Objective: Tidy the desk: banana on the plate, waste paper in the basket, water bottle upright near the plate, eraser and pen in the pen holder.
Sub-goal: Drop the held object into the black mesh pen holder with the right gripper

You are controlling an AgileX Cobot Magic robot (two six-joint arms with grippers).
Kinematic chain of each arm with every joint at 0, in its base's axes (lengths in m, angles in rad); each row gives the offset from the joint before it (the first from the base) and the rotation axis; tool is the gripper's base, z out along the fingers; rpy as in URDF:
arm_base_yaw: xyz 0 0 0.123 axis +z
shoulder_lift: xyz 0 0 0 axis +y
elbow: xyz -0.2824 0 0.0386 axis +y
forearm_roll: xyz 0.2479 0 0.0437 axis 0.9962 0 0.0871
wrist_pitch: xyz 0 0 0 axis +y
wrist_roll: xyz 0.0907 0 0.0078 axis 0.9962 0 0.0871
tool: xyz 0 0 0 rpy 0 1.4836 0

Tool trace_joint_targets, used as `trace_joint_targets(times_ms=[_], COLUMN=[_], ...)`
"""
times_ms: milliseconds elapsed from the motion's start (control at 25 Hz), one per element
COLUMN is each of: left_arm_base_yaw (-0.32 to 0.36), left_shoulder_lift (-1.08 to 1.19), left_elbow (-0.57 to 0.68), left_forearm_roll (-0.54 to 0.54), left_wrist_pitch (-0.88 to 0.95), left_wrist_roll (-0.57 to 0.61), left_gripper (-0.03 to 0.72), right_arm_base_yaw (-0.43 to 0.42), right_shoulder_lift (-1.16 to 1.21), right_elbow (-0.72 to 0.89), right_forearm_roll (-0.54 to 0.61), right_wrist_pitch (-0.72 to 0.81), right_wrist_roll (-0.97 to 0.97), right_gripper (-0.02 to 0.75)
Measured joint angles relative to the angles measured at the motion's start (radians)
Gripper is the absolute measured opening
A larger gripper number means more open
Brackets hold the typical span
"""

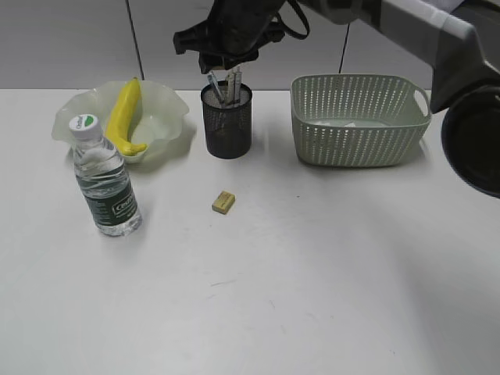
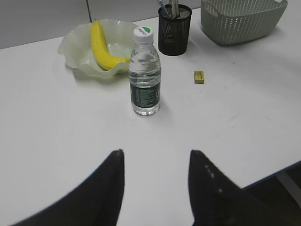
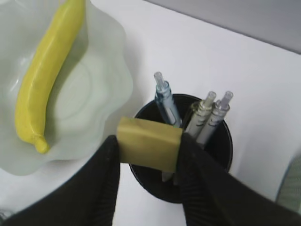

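My right pincer (image 3: pixel 149 143) clamps a tan eraser (image 3: pixel 148 143) just over the black pen holder (image 3: pixel 221 155) with its three pens (image 3: pixel 165 100), the banana (image 3: pixel 44 77) lying in the plate (image 3: pixel 101 89) beyond.

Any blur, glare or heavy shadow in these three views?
Exterior: even light, soft shadows; the near arm at right is a dark blur. Left wrist: sharp, though the left end effector is an unfocused silhouette. Right wrist: soft focus on the eraser and pens.
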Motion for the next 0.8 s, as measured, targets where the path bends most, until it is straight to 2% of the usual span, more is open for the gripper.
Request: trace_joint_targets(times_ms=[320, 560, 800], left_arm_base_yaw=[0.000, 0.000, 0.000], left_shoulder_lift=[0.000, 0.000, 0.000], left_elbow=[0.000, 0.000, 0.000], left_forearm_roll=[0.000, 0.000, 0.000], left_wrist_pitch=[0.000, 0.000, 0.000], left_wrist_roll=[0.000, 0.000, 0.000], left_gripper=[0.337, 0.337, 0.337], right_arm_base_yaw=[0.000, 0.000, 0.000], right_shoulder_lift=[0.075, 0.076, 0.048], right_elbow=[0.000, 0.000, 0.000], right_forearm_roll=[-0.005, -0.008, -0.008], right_wrist_pitch=[-0.030, -0.025, 0.058], right_wrist_roll=[0.000, 0.006, 0.008], right_gripper=[0.304, 0.450, 0.476])
